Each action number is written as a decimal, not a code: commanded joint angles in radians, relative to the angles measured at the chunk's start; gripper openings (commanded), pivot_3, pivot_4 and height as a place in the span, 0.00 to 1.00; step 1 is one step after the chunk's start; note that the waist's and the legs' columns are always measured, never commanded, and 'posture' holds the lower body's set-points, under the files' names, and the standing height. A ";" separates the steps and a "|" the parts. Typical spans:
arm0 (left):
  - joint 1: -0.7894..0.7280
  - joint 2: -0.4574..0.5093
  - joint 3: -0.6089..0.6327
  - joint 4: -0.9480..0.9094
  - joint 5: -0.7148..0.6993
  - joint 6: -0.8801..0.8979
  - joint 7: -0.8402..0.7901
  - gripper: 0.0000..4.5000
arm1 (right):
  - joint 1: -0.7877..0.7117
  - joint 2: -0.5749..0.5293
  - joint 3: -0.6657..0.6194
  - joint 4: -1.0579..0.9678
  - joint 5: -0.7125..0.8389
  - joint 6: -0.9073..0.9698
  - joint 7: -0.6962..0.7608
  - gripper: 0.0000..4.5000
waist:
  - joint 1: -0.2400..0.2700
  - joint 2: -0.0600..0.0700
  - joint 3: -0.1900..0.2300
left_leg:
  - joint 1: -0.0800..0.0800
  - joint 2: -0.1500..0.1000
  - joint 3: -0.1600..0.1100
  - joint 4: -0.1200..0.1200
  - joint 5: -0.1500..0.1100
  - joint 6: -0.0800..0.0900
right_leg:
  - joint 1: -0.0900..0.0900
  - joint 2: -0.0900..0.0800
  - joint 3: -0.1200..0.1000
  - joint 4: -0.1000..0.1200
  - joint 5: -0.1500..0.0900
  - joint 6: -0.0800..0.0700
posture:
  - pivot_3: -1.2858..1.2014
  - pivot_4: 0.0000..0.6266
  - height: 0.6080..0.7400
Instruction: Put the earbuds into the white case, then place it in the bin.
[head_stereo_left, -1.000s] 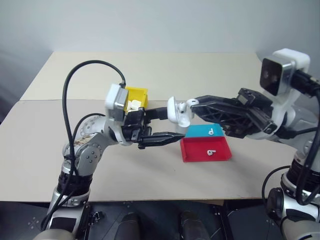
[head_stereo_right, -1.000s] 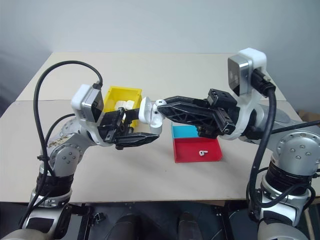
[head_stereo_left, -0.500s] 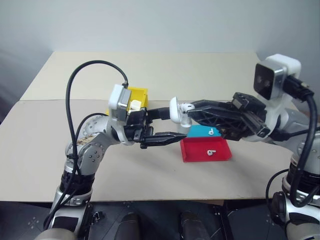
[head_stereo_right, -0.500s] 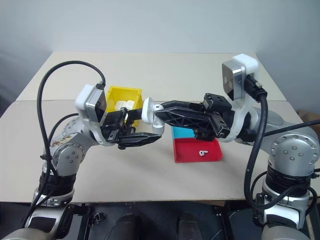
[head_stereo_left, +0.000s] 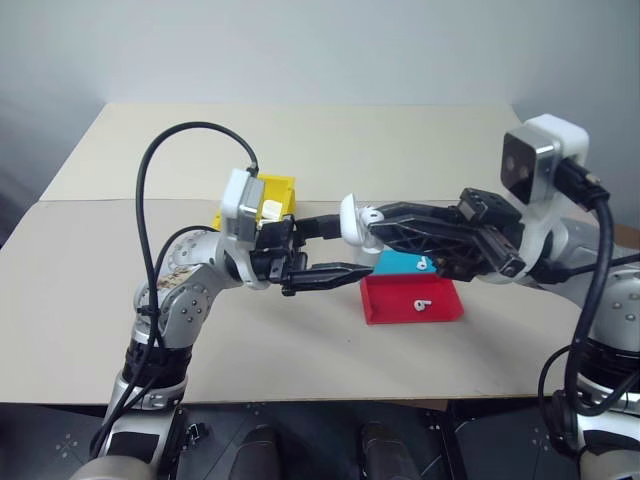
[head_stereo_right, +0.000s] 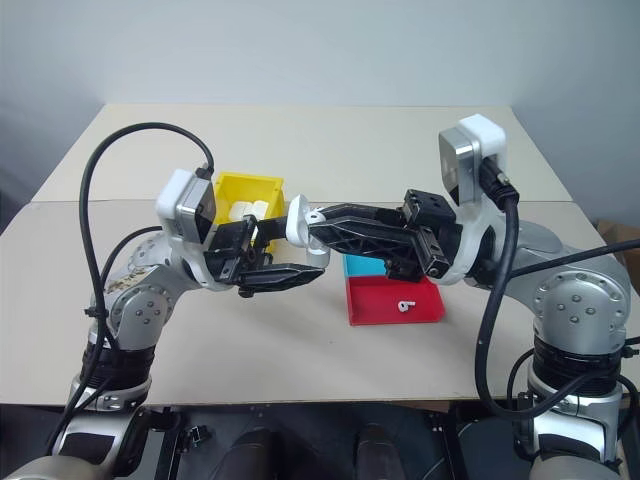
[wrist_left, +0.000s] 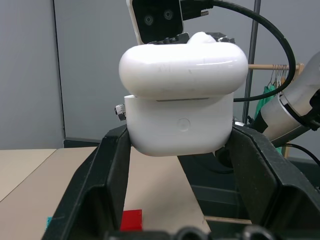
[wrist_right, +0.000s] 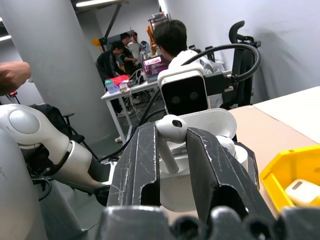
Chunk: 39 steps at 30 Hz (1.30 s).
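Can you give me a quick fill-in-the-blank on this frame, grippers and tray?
1. The left gripper holds the white ____, lid open.
2. The right gripper pinches an ____ by its head, above the case.
3. Two more earbuds lie in the tray: one on the teal part, one on the ____ part.
4. Behind the left gripper stands a ____ bin.

Missing: case; earbud; red; yellow

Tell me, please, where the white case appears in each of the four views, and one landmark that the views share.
Left eye view: white case mid-picture, above the table, between the two arms.
Right eye view: the case left of centre, right of the bin.
Left wrist view: the case in the centre, between the left gripper's jaws, lid open.
Right wrist view: the case behind the earbud that the right gripper holds.
Shared landmark: the table top.
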 joint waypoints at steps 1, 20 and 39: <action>-0.031 -0.005 0.010 -0.018 -0.007 -0.029 -0.009 0.60 | -0.001 -0.014 0.002 -0.029 -0.003 -0.023 0.006 0.14 | 0.001 0.000 0.000 | 0.000 0.000 0.000 0.000 0.000 0.000 | 0.000 0.000 0.000 0.000 0.000 0.000 | 0.52 0.24 1.00; -0.039 -0.017 0.010 0.002 0.010 -0.043 -0.011 0.60 | 0.011 -0.028 0.031 -0.054 -0.043 -0.055 0.028 0.30 | 0.001 0.000 0.000 | 0.000 0.000 0.000 0.000 0.000 0.000 | 0.000 0.000 0.000 0.000 0.000 0.000 | 0.52 0.24 1.00; -0.049 -0.022 0.013 0.028 0.018 -0.045 -0.022 0.60 | 0.045 -0.101 -0.011 -0.074 0.049 -0.045 0.041 0.87 | 0.002 0.000 0.000 | 0.000 0.000 0.000 0.000 0.000 0.000 | 0.000 0.000 0.000 0.000 0.000 0.000 | 0.52 0.24 1.00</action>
